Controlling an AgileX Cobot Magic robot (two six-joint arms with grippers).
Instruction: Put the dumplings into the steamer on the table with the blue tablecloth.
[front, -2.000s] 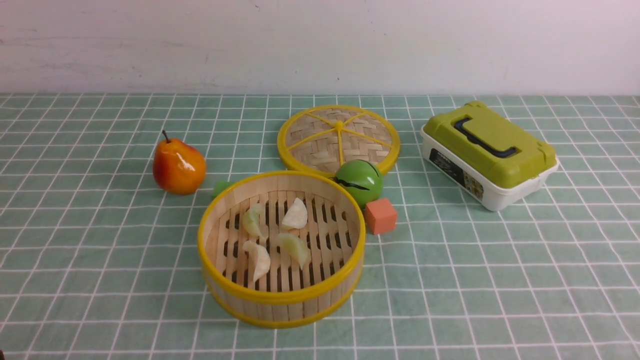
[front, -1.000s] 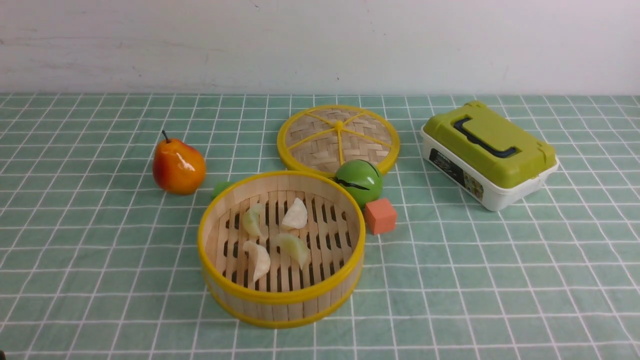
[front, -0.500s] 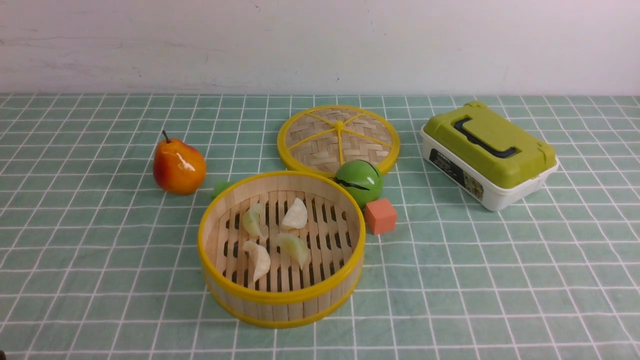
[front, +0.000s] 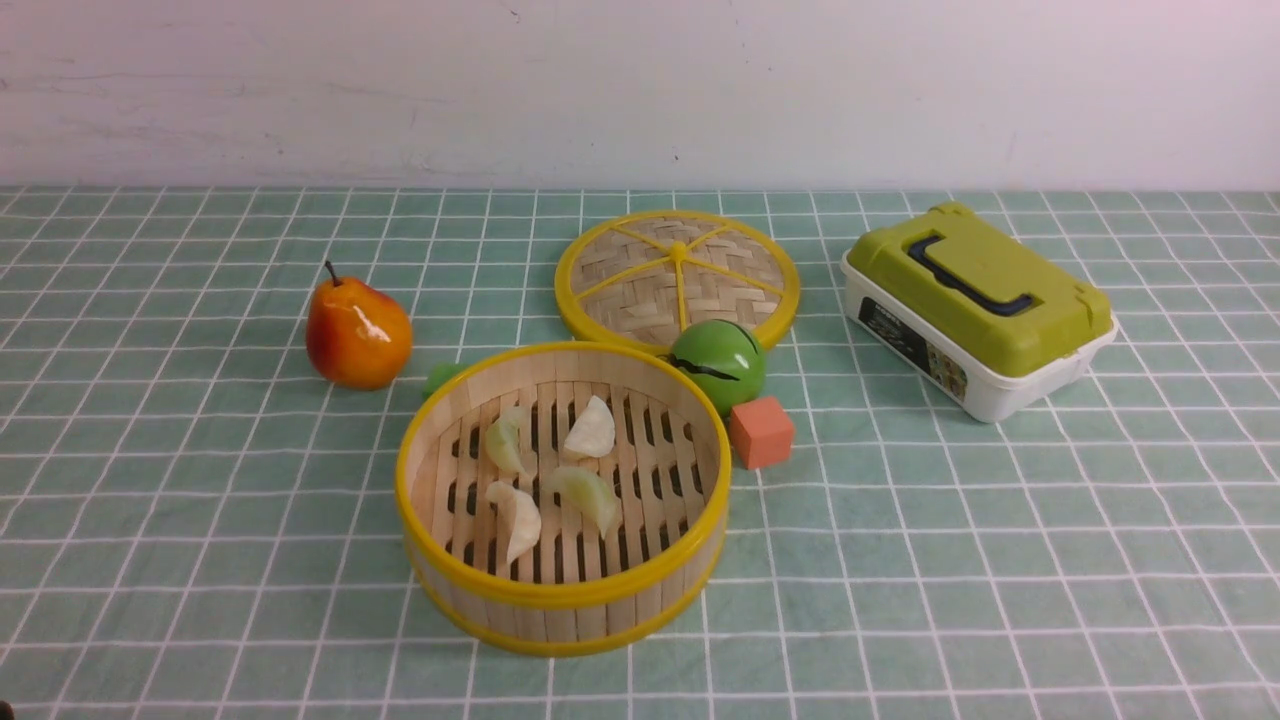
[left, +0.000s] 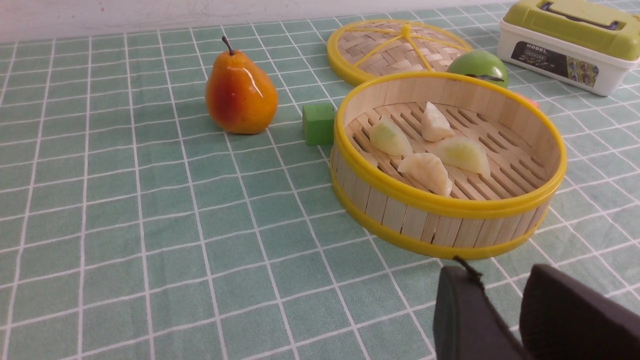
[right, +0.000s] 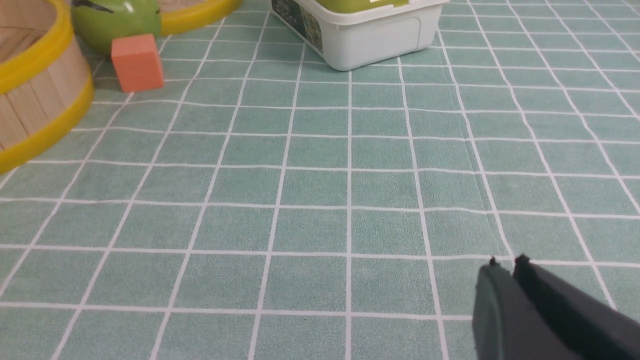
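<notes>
The steamer, a round bamboo basket with yellow rims, stands in the middle of the table on the blue tablecloth. Several pale dumplings lie on its slatted floor: one whitish, one greenish, one yellow-green and one whitish. They also show in the left wrist view. My left gripper is empty with its jaws a little apart, well above the cloth just in front of the steamer. My right gripper is shut and empty over bare cloth, to the right of the steamer. Neither gripper shows in the front view.
A pear stands left of the steamer, with a small green cube by the rim. Behind lie the woven lid, a green apple and an orange-red cube. A green-lidded box sits at the right.
</notes>
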